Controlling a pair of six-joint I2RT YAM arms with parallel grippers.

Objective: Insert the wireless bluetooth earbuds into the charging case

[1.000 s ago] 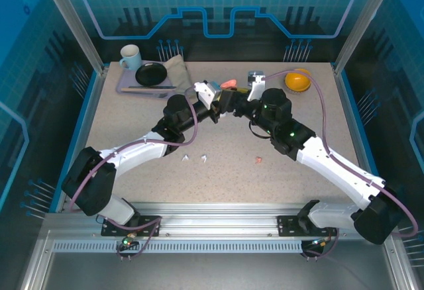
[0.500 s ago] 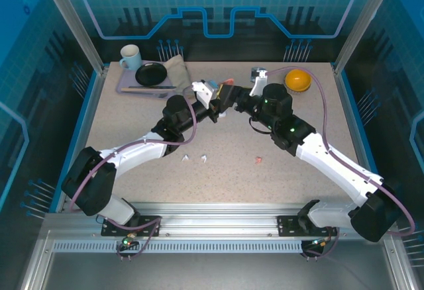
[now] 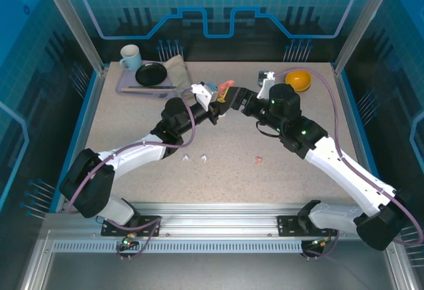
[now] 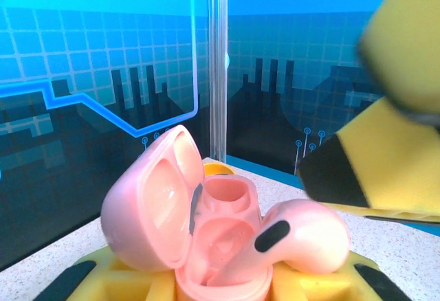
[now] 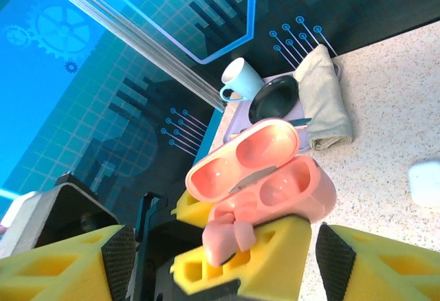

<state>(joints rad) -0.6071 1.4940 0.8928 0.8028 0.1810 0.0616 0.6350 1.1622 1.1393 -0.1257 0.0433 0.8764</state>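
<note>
At the back left a tray (image 3: pixel 122 86) carries a mug (image 3: pixel 130 56), a black plate (image 3: pixel 151 73) and a folded cloth (image 3: pixel 175 70). Two white earbuds (image 3: pixel 187 157) lie near each other on the table (image 3: pixel 132 124) in front of the left arm. The left gripper (image 4: pixel 227 280) is clamped on the open pink charging case (image 4: pixel 206 232), raised off the table. A pink earbud (image 4: pixel 302 229) lies tilted across the case's wells. The right gripper (image 5: pixel 225 256) faces the case with its fingers spread wide. Below it a loose salmon earbud (image 3: pixel 257 160) rests on the table. A white case (image 3: pixel 265 77) sits near the middle of the table, and an orange object (image 3: pixel 298 79) at the back right.
</note>
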